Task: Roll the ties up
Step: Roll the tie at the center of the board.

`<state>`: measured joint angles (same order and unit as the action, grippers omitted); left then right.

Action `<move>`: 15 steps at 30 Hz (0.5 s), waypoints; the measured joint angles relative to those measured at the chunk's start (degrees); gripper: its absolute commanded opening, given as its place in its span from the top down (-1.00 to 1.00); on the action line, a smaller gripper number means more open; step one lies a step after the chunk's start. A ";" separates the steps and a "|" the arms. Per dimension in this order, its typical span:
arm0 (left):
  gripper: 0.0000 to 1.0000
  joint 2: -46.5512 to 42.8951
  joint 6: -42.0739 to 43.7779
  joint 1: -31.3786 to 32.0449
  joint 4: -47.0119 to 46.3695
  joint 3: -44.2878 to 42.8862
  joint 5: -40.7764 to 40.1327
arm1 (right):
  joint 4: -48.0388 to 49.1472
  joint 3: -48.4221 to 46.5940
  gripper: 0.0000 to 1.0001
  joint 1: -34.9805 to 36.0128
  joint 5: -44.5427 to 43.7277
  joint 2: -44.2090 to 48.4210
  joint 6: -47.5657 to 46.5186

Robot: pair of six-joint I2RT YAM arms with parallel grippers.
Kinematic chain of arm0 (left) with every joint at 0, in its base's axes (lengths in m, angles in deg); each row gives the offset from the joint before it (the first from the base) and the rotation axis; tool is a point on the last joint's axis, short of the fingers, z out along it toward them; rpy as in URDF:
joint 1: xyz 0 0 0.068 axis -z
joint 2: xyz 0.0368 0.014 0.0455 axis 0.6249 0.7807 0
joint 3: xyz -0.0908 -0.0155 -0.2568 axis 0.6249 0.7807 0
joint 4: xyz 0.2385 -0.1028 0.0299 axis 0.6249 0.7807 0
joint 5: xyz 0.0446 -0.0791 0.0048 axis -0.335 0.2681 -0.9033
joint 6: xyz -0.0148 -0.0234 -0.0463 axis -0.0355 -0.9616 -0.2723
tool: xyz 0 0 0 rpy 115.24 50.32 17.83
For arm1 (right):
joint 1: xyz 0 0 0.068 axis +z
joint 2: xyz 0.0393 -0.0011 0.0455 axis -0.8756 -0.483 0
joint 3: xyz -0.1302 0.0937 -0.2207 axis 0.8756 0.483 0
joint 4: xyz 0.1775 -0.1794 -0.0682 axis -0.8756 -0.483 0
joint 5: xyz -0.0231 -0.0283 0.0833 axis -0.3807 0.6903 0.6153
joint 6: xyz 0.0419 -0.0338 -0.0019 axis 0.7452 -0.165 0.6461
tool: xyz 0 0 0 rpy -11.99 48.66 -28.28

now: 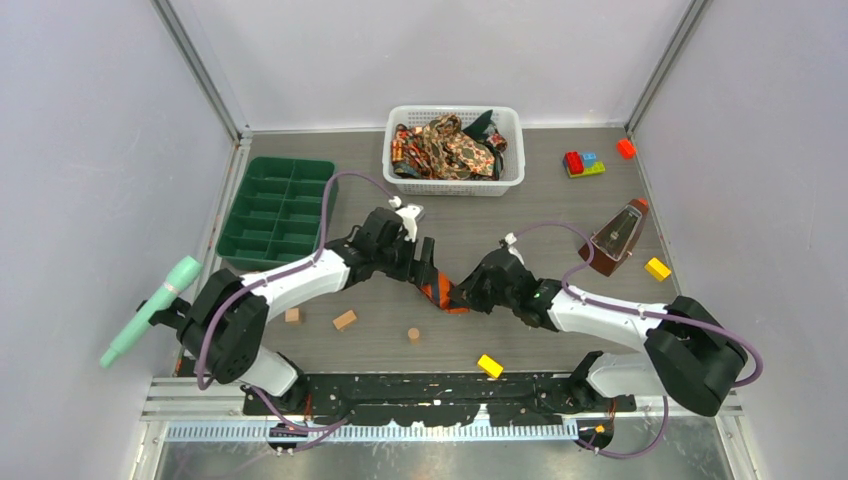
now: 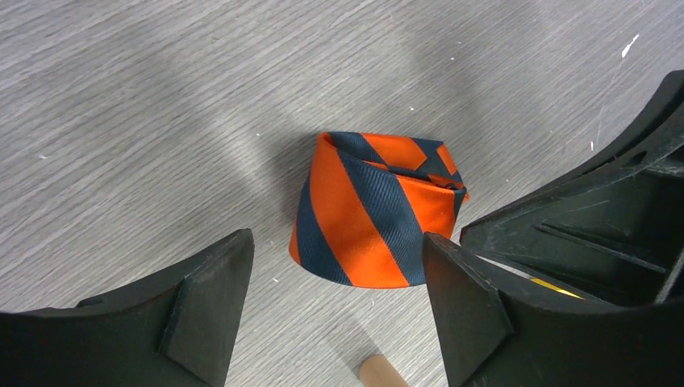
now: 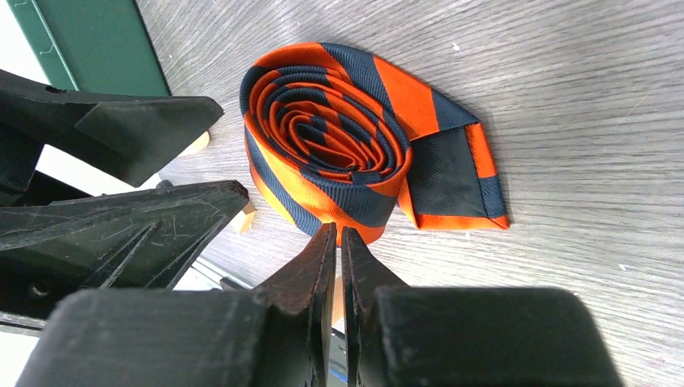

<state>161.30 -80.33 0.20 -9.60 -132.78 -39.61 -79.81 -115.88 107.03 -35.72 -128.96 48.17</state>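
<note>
1. Left claw (image 2: 335, 246) is spread wide, one finger either side of the rolled striped tie (image 2: 371, 210), and neither finger seems to touch the cloth. My guess is it's acting as a fence so the coil can't spring open or wander off.
2. Right claw (image 3: 337, 234) has its tips pressed together with nothing between them, nose right up at the rim of the coil. Can't tell if it's actually touching. Reads more like a steadying poke than a grab.
3. That tie sits on the grey surface (image 2: 121, 121) between the two claws. It's wound into a tight spiral, with the loose end (image 3: 456, 177) lying flat beside it. I'd call this one basically rolled.
4. The other ties (image 1: 450, 148) are heaped in the white basket (image 1: 452, 186) at the far side, well apart from the roll, so most of the job looks undone.
5. Room-wise, bare surface runs from the roll up to the basket, so lifting away that way looks easy.
6. The near side is tighter:
   - a wooden peg (image 2: 379, 375) sits just beside the left claw
   - a wooden block (image 1: 344, 320) and a yellow block (image 1: 489, 366) lie nearby
7. The green tray (image 1: 283, 160) hugs the left edge, out of the way.
</note>
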 measured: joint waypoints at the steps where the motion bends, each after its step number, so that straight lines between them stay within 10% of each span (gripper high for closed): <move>1: -0.58 0.31 0.02 0.00 -0.37 0.00 0.68 | 0.04 0.15 0.75 0.00 0.00 -0.02 0.13; 15: -0.60 5.53 1.29 0.00 -2.23 -0.02 5.29 | -0.66 0.24 0.75 0.00 -0.63 -0.81 0.39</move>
<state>166.83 -79.04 0.20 -11.83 -132.80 -34.32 -80.46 -115.64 107.03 -36.36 -129.77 48.56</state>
